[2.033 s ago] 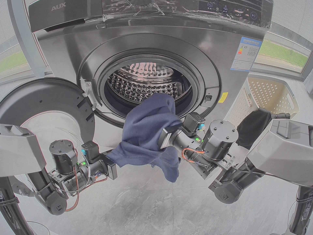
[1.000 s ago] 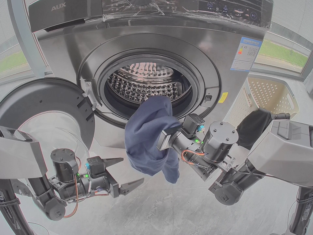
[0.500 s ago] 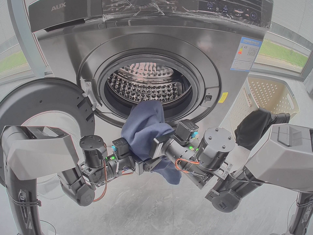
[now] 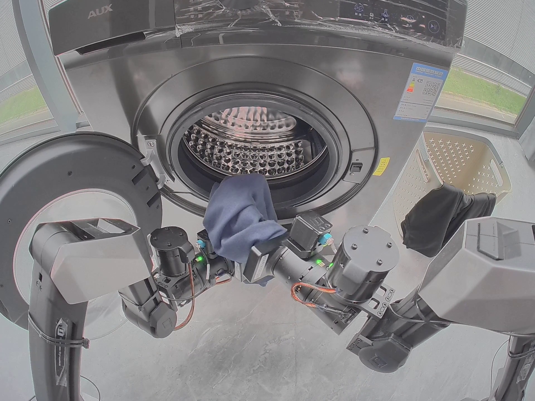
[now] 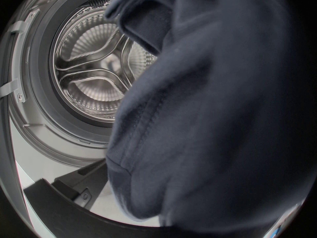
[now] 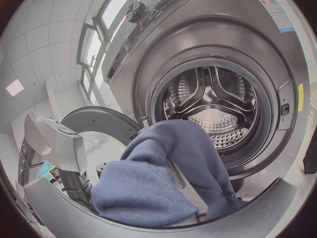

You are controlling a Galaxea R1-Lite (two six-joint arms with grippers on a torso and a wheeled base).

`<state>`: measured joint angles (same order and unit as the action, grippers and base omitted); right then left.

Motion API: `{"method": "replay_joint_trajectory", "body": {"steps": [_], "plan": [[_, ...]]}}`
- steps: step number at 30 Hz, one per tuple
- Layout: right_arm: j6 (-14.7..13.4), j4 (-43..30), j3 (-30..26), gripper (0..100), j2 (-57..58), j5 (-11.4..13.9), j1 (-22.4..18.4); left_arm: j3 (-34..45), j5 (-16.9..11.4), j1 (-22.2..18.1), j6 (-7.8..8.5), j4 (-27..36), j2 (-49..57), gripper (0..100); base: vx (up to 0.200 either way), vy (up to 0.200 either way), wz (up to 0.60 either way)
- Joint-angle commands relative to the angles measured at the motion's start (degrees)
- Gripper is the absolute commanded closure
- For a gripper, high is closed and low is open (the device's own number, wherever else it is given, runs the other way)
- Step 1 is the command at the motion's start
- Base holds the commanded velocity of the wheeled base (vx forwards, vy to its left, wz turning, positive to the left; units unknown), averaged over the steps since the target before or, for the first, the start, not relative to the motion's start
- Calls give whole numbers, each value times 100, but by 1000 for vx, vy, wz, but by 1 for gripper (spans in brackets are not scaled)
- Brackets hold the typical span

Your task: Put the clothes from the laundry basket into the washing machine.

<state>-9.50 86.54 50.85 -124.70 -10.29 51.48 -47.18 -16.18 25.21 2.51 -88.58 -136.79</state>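
Right fingers — clamped on navy garment

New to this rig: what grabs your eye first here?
A bunched navy garment sits centre frame, where both arms meet, in front of the lower lip of the washing machine's open drum. The round door is swung wide on the robot's left; on its right, a black garment drapes over the cream laundry basket.

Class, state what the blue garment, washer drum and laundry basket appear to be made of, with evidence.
Blue garment: soft knit cloth, probably cotton fleece; matte, folds, stitched hem.
Washer drum: polished metal, likely stainless steel; mirror glints, punched holes.
Laundry basket: cream, probably moulded plastic; perforated walls.
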Motion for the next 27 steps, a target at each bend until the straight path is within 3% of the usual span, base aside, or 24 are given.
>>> {"method": "replay_joint_trajectory", "body": {"steps": [1,11,19,27], "plan": [[-8,3,-5,100,7,1,20,-169,71,1,-58,-10,-120,100,0,0,0],[-96,82,-136,100,95,-43,-182,-582,352,-78,-471,-19,-32,100,0,0,0],[-149,29,-260,100,156,-79,-982,51,414,-201,-515,-19,671,100,0,0,0],[-158,21,-409,100,-11,-79,-1070,692,563,-166,-717,-19,1541,100,0,0,0]]}}
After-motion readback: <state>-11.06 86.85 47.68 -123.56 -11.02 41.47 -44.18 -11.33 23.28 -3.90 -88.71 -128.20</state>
